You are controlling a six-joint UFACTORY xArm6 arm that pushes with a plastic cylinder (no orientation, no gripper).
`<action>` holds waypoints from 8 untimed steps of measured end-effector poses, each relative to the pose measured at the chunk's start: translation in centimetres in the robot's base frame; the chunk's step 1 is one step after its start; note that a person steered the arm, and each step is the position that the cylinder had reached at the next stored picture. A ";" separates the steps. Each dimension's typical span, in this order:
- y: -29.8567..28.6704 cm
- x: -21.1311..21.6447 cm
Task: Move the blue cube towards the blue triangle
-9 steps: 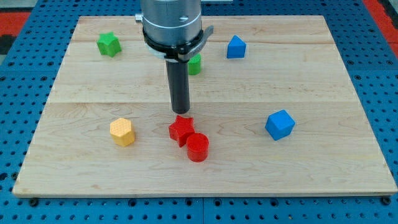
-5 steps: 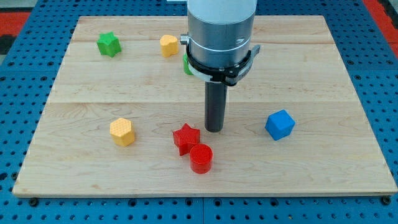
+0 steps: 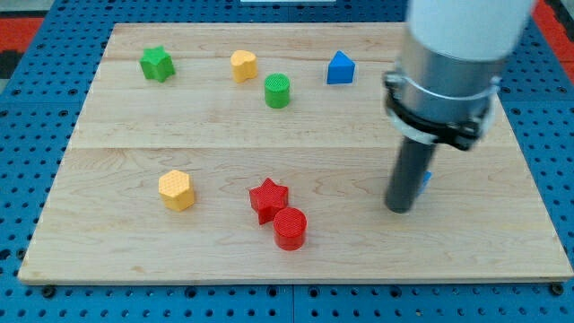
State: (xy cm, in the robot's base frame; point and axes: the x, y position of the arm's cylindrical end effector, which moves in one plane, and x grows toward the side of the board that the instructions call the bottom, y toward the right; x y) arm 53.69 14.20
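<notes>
My tip (image 3: 399,209) rests on the board at the view's right, right in front of the blue cube (image 3: 426,178). The rod hides almost all of the cube; only a sliver of blue shows at the rod's right side. The blue triangle (image 3: 340,68) sits near the view's top, up and to the left of the tip.
A green star (image 3: 157,64), a yellow heart-like block (image 3: 243,65) and a green cylinder (image 3: 278,91) lie along the view's top. A yellow hexagon (image 3: 177,189), a red star (image 3: 266,198) and a red cylinder (image 3: 290,227) lie at the lower left and middle. The arm's body looms over the upper right.
My tip has moved to the right, from beside the red star to the blue cube, which it now covers. The red star and red cylinder shifted slightly at first.
</notes>
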 end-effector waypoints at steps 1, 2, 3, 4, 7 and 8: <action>3.4 0.4; 3.5 0.4; 3.5 0.1; 2.1 -6.0; 1.1 -17.6; 1.1 -18.2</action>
State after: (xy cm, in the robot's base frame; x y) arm 35.46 15.31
